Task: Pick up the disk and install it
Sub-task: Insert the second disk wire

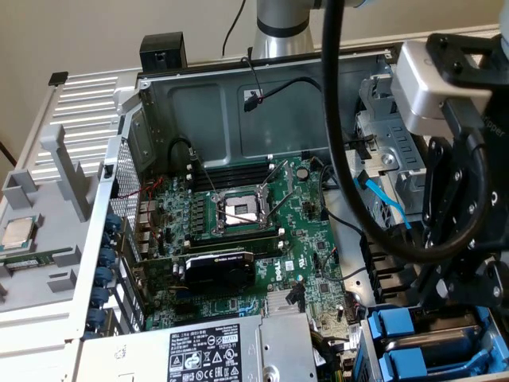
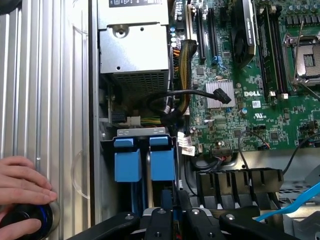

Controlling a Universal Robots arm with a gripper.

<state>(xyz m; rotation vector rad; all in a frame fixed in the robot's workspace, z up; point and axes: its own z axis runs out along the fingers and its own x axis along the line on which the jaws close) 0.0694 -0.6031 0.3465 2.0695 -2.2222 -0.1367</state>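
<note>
Gripper [image 2: 175, 207] sat low over the drive bay at the front corner of the open grey metal computer case [image 1: 238, 95]. Fingers were drawn nearly together with a strip of blue plastic between them, which I read as a clench on the disk's carrier edge.

The disk [image 1: 453, 338], a silver metal hard drive with a white label in a bright blue plastic carrier, lay in the bay under the gripper at the exterior view's lower right. Two blue carrier tabs [image 2: 145, 160] stood side by side at the bay mouth.

To do this step well, I judged:
- keep the carrier square to the bay rails, since a tilt would likely jam it
- push straight along the slot, slowly
- watch the light blue flat cable [image 1: 382, 203] and the black cable bundle [image 2: 172, 100] nearby, as either could snag
- hold firm but don't crush the plastic frame

A person's hand [image 2: 22, 185] rested on a black round knob with a blue ring [image 2: 22, 222] on the ribbed side panel, well apart from the bay.

Writing:
- "DELL" in white on the green motherboard [image 2: 251, 93]
- the grey power-supply box [image 1: 215, 350] carried a black-and-white label with symbols, its text too small to read
- the disk label's print was unreadable
- the black expansion card [image 1: 219, 267] had light print I couldn't make out
</note>
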